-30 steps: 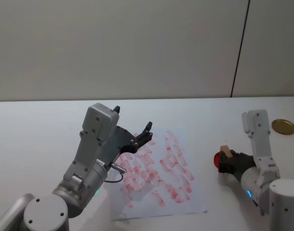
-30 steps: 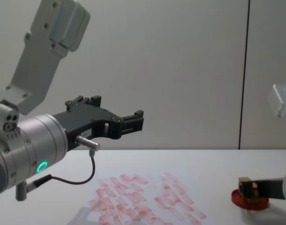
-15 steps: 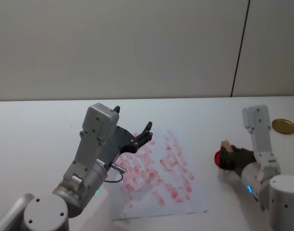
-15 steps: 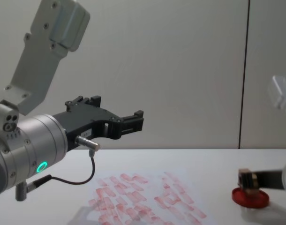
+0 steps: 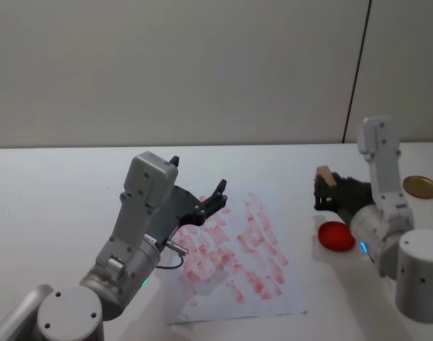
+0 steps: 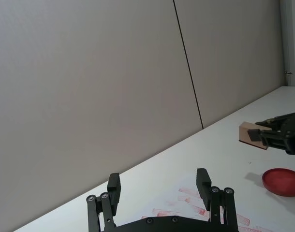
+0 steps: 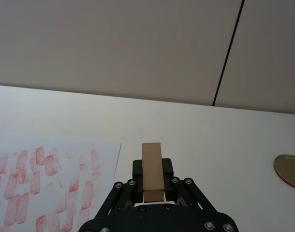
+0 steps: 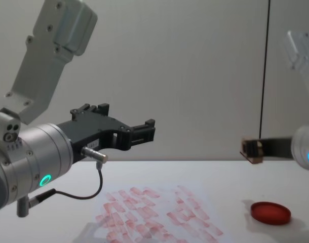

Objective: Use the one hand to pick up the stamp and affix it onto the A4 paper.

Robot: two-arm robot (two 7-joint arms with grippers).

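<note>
Hanging in the air above the table, the stamp is pinched between the fingers of the right gripper, raised clear of the red ink pad that lies near it and off the right edge of the A4 paper. The left gripper hovers over the paper's left part with its jaws spread wide and nothing between them

Left gripper above A4 paper left half; right half free.
</note>
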